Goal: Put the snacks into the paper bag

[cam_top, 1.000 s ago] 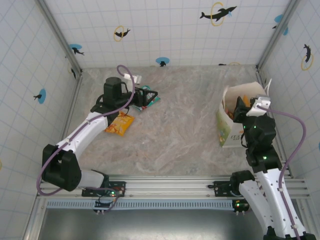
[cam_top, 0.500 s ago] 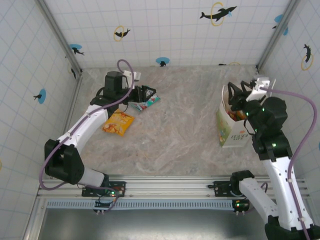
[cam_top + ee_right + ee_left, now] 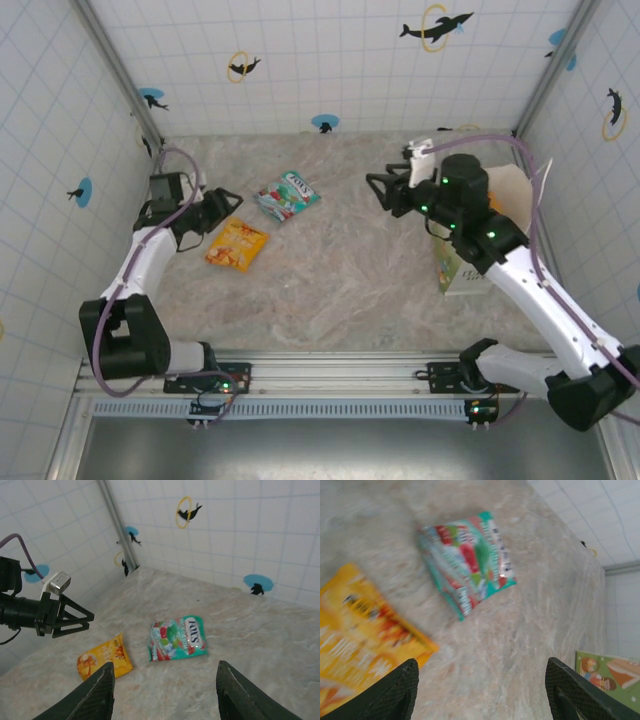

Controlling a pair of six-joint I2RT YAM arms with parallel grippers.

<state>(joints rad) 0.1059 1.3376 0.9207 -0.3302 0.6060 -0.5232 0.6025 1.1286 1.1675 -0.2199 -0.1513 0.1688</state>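
The left gripper [image 3: 213, 212] hangs wide open and empty near the yellow packet [image 3: 238, 246], the teal packet [image 3: 288, 195] lies just beyond, the right gripper [image 3: 380, 192] hovers open and empty, and the paper bag [image 3: 463, 272] stands by the right wall.

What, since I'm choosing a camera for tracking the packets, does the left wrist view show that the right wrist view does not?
Left wrist, not right wrist: a green printed side panel at the lower right edge, probably of the cream paper bag.
Right wrist, not left wrist: the left gripper seen whole from across the table, with its purple cable.
Both: the teal foil snack packet and the orange-yellow foil snack packet, lying apart on the marble table.
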